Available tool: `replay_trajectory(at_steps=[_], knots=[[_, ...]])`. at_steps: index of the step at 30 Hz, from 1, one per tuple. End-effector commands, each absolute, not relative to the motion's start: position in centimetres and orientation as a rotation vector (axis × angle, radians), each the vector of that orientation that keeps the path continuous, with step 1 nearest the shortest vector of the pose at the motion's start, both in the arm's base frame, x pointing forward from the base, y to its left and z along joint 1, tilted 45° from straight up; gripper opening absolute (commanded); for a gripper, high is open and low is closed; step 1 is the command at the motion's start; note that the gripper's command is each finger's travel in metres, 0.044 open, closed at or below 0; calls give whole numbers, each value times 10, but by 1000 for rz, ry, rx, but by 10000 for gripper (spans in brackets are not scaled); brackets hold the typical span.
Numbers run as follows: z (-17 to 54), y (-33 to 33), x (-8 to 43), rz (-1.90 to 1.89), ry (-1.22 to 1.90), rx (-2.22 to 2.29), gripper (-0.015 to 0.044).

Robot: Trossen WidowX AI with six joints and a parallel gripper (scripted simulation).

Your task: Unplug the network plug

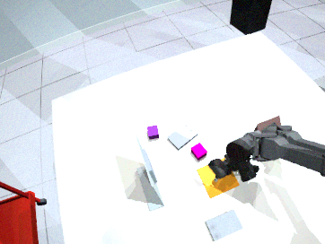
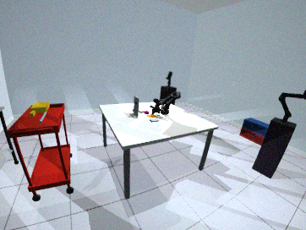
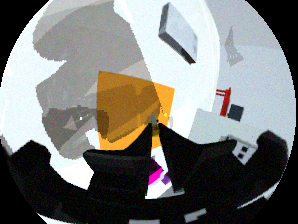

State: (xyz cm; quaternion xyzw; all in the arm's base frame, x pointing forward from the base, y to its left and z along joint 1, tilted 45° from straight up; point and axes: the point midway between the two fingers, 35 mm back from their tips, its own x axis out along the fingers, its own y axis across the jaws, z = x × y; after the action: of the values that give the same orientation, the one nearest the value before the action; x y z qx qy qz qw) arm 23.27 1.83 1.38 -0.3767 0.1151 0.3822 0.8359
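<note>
The small grey network plug (image 3: pixel 154 119) is sitting clamped between the tool's black fingertips (image 1: pixel 216 178) (image 2: pixel 155 113), out of the upright grey panel (image 1: pixel 150 172) (image 2: pixel 135 107) (image 3: pixel 212 131), above or at the flat orange square (image 1: pixel 207 178) (image 2: pixel 151 116) (image 3: pixel 127 97); placing, releasing and withdrawing are apparently remaining.

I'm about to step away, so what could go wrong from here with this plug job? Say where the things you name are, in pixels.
The small grey plug (image 3: pixel 154 119) sits at the tips of the black hand (image 1: pixel 219 169) (image 3: pixel 154 125), over the flat orange square (image 1: pixel 211 190) (image 3: pixel 131 97). It might tip when released, or land near the square's edge.
</note>
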Motion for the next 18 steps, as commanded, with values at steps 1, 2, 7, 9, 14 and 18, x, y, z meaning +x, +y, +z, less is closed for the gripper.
replay_trajectory(at_steps=[1, 2, 7, 9, 14, 18], knots=[[14, 18, 233, 810, 243, -798, 0], [14, 18, 233, 810, 243, -798, 26], [14, 18, 233, 810, 243, -798, 156], [14, 18, 233, 810, 243, -798, 156], [14, 17, 232, 810, 244, -798, 156], [15, 15, 231, 811, 246, -799, 156]])
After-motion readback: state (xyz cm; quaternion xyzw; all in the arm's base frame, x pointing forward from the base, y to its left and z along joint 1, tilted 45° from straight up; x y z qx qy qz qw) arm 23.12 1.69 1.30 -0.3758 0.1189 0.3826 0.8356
